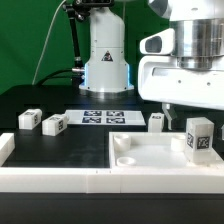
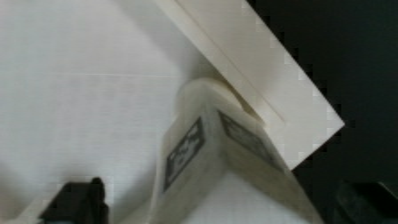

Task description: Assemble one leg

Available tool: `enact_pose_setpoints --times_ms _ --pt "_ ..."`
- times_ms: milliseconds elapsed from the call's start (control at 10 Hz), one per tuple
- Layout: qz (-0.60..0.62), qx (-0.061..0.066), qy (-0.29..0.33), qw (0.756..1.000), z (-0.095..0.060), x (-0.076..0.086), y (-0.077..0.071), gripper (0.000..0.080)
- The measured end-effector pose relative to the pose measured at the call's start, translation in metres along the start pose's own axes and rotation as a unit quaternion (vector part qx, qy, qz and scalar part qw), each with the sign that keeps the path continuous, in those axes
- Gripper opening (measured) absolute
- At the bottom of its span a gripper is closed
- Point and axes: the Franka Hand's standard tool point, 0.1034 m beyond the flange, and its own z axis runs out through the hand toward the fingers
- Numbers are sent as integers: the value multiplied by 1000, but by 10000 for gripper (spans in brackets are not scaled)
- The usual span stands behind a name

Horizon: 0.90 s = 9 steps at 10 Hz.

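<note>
One leg [image 1: 200, 137], a small white block with a black-and-white tag, stands upright in the near corner of the big white square panel [image 1: 150, 160] on the exterior view's right. My gripper [image 1: 184, 100] hangs just above it. In the wrist view the gripper [image 2: 217, 205] is open. Its dark fingers [image 2: 71, 200] stand wide apart on either side of the leg [image 2: 222, 150], with gaps to it. The leg sits against the panel's raised rim [image 2: 249, 60]. Three more legs lie on the table: two [image 1: 28, 120] [image 1: 54, 124] on the left and one [image 1: 157, 121] behind the panel.
The marker board [image 1: 105, 117] lies flat at the back in front of the robot base [image 1: 105, 60]. A white raised frame edge [image 1: 6, 150] runs along the left and the front of the table. Cables hang behind the base.
</note>
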Motion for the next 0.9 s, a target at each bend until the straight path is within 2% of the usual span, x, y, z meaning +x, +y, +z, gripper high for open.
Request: enact_pose_setpoints --times_ms 300,600,700,800,900 --pt "-173 -1 -1 985 2 -2 -1 649" --pt "-306 -1 -1 952 1 -2 -1 649" --pt "-321 -1 -1 947 1 -2 -1 547" --pt "-318 -1 -1 948 1 -2 -1 547" --pt "-311 -1 -1 950 1 -2 -1 365"
